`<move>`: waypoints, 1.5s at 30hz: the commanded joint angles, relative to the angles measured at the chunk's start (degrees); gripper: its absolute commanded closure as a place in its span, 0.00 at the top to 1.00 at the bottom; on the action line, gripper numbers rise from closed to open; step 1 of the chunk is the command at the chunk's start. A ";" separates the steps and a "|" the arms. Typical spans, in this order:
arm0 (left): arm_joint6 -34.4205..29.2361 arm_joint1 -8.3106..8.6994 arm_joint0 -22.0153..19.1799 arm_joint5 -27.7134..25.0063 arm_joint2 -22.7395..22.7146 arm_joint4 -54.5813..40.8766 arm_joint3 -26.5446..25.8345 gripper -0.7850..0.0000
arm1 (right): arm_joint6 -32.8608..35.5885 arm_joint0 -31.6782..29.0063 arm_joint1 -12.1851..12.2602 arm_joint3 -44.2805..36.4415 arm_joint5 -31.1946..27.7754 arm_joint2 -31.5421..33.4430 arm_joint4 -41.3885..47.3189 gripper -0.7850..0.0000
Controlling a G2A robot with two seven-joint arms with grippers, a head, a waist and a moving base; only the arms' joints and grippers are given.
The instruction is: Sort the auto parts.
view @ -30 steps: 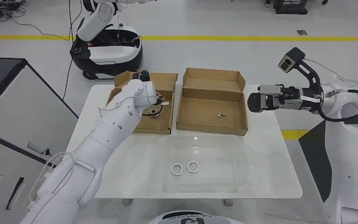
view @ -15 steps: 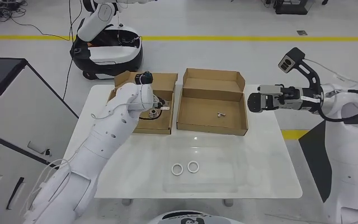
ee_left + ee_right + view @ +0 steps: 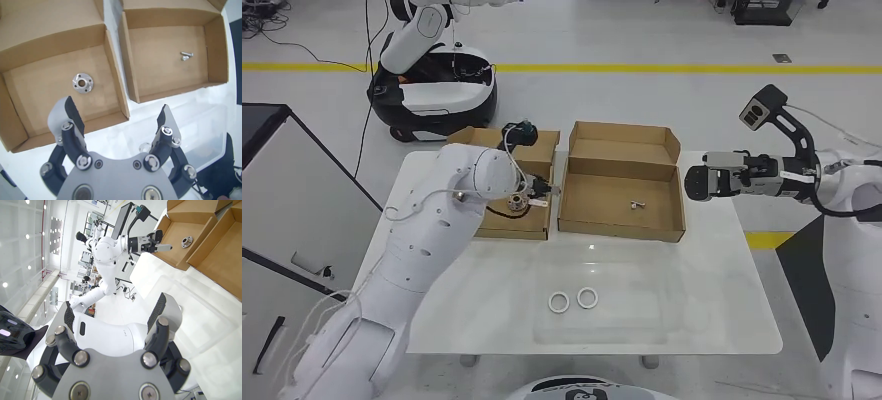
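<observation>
A round metal flange (image 3: 82, 83) lies on the floor of the left cardboard box (image 3: 113, 62), also seen as the flange (image 3: 514, 208) from above. My left gripper (image 3: 117, 106) hangs open and empty over that box's front right corner, near the wall it shares with the right cardboard box (image 3: 620, 232). Two small bolts (image 3: 186, 56) lie in the right box. Two white rings (image 3: 559, 301) (image 3: 588, 297) sit at the table's front. My right gripper (image 3: 689, 184) is open and empty beyond the right box's right side, off the table surface.
A clear plastic tray (image 3: 642, 310) lies on the white table in front of the boxes, with the rings at its left end. Both boxes have raised back flaps. Another robot base stands on the floor behind the table.
My left arm's wrist has swung to the right across the left box, uncovering the flange. The right arm, boxes and rings have not moved.
</observation>
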 commanded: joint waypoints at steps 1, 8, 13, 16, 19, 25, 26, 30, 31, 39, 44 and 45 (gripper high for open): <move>-1.43 0.14 0.75 -1.71 0.23 -0.69 -3.25 1.00 | 0.00 0.00 0.00 0.00 0.00 0.00 0.00 1.00; -4.07 0.29 2.49 -6.52 2.54 -2.20 -10.80 1.00 | 0.00 0.00 0.00 0.00 0.00 0.00 0.00 1.00; -5.36 0.11 2.71 -8.53 4.94 -3.36 -13.30 1.00 | 0.00 0.00 0.00 0.00 0.00 0.00 0.00 1.00; -5.93 0.06 2.75 -8.45 5.60 -3.76 -14.44 1.00 | 0.00 0.00 0.00 0.00 0.00 0.00 0.00 1.00; -6.07 0.09 2.64 -8.45 5.70 -3.65 -14.82 1.00 | 0.00 0.00 0.00 0.00 0.00 0.00 0.00 1.00; -6.07 0.09 2.64 -8.45 5.70 -3.65 -14.82 1.00 | 0.00 0.00 0.00 0.00 0.00 0.00 0.00 1.00; -6.07 0.09 2.64 -8.45 5.70 -3.65 -14.82 1.00 | 0.00 0.00 0.00 0.00 0.00 0.00 0.00 1.00; -6.07 0.09 2.64 -8.45 5.70 -3.65 -14.82 1.00 | 0.00 0.00 0.00 0.00 0.00 0.00 0.00 1.00; -6.07 0.09 2.64 -8.45 5.70 -3.65 -14.82 1.00 | 0.00 0.00 0.00 0.00 0.00 0.00 0.00 1.00; -4.92 -0.28 3.22 -11.14 8.67 -5.90 -16.07 1.00 | 0.00 0.00 0.00 0.00 0.00 0.00 0.00 1.00; -6.07 -0.99 1.71 -13.21 12.93 -8.38 -16.91 1.00 | 0.00 0.00 0.00 0.00 0.00 0.00 0.00 1.00; -6.07 -1.04 1.55 -13.61 13.55 -8.85 -16.81 1.00 | 0.00 0.00 0.00 0.00 0.00 0.00 0.00 1.00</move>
